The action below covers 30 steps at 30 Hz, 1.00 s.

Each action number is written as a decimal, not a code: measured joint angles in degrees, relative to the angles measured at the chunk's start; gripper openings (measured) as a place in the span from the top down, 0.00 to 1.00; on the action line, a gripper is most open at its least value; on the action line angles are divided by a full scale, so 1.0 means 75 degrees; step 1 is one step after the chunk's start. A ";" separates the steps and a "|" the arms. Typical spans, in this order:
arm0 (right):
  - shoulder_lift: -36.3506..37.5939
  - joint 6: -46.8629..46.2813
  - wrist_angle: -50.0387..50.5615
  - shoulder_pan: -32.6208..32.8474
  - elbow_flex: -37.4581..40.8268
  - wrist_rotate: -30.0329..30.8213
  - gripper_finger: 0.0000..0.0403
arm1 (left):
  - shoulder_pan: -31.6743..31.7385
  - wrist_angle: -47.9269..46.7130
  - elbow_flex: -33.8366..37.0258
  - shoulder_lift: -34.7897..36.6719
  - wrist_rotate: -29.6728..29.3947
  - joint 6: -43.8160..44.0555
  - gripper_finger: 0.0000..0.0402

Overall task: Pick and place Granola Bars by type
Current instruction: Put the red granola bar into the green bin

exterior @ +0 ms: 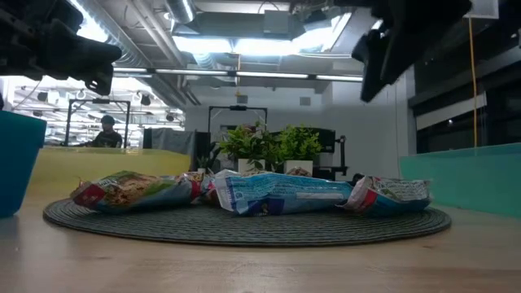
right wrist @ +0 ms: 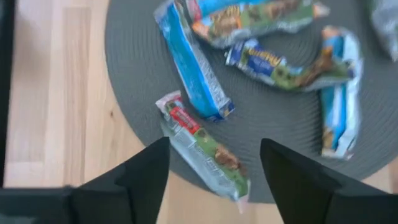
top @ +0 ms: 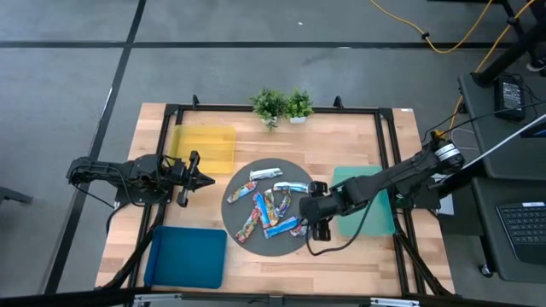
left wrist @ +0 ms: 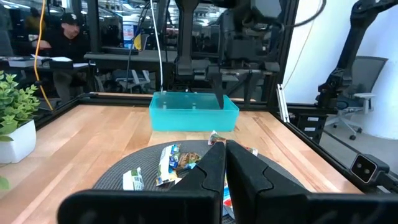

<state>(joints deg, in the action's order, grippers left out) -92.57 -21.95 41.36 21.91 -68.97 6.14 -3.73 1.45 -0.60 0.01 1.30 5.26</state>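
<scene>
Granola Bars [top: 267, 207]: heaped on the round grey mat [top: 237, 181] at the table's centre.
Right gripper [top: 317, 223]: above the mat's right edge, fingers spread wide, holding nothing; a red-and-green bar [right wrist: 203, 152] lies below the gap.
Left gripper [top: 201, 179]: hovers just left of the mat, fingers pressed together, empty.
Trays: yellow [top: 205, 147], blue [top: 186, 256], teal [top: 368, 205].
</scene>
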 joint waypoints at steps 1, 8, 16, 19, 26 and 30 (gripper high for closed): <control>-0.0063 -0.0123 -0.0009 0.0033 0.0000 -0.0019 0.34 | 0.0003 0.0003 0.0000 0.0000 0.0000 0.0000 0.98; -0.0504 -0.0517 -0.0032 0.0295 0.0000 -0.0217 0.20 | 0.0003 0.0003 -0.0001 0.0000 0.0000 0.0000 0.98; -0.1079 -0.0004 -0.0013 0.0516 0.0000 -0.0222 0.18 | 0.0003 0.0002 -0.0002 0.0000 0.0000 0.0000 0.98; -0.1353 0.0274 -0.0010 0.0475 0.0000 -0.0222 0.18 | 0.0000 0.0001 -0.0001 0.0000 0.0000 0.0000 0.98; -0.1883 0.0870 -0.0013 0.0232 0.0000 -0.0173 0.18 | 0.0002 0.0003 -0.0003 0.0000 0.0000 0.0000 0.98; -0.2059 0.1165 -0.0004 0.0096 0.0000 -0.0164 0.18 | 0.0003 0.0003 0.0000 0.0000 0.0000 0.0000 0.98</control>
<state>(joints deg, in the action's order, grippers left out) -108.01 -13.22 41.33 22.63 -68.97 4.91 -3.70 1.48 -0.60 0.01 1.30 5.26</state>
